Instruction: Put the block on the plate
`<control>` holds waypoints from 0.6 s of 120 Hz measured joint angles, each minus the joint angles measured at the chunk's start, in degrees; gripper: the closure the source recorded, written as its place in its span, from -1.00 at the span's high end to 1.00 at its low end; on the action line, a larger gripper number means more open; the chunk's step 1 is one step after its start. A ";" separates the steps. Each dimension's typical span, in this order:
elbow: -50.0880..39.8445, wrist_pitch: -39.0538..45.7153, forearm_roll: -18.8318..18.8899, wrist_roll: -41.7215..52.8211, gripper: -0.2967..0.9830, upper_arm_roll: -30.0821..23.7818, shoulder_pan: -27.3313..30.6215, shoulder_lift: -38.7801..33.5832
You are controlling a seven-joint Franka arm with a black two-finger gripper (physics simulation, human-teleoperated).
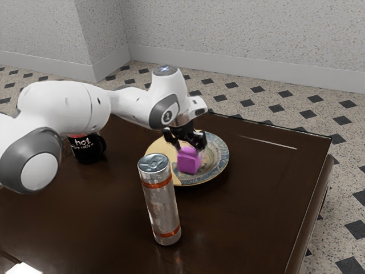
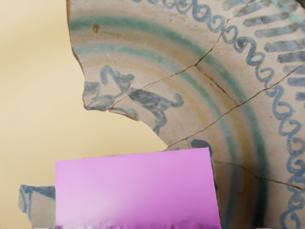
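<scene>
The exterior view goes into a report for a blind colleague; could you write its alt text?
A white robot arm reaches down to a magenta block over a patterned plate; whether block and plate touch is unclear. A silvery orange-banded cylinder stands nearer the camera on the dark table, a black mug toward the exterior view's left.

Just under the tool [image 1: 190, 147], the block [image 2: 136, 191] presents a flat pinkish-purple face. Past it and around it spreads the plate [image 2: 224, 95]: plain yellow beside cracked, patterned ceramic with green rings, blue scrolls and an animal figure.
</scene>
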 joint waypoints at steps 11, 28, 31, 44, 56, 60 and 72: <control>-1.00 -0.46 0.04 0.07 0.39 0.09 -0.29 -4.52; -9.89 -6.18 0.50 0.40 0.46 -0.51 -0.12 -18.21; -11.37 -8.10 0.66 0.59 0.47 -0.69 0.11 -21.03; -12.22 -17.56 3.01 2.42 0.50 -3.53 2.44 -28.96; -7.55 -25.45 4.62 5.17 0.51 -6.00 6.11 -31.02; -5.83 -27.68 4.92 6.07 0.52 -6.19 6.67 -31.21; -2.62 -32.76 5.56 8.49 0.52 -6.17 7.61 -31.37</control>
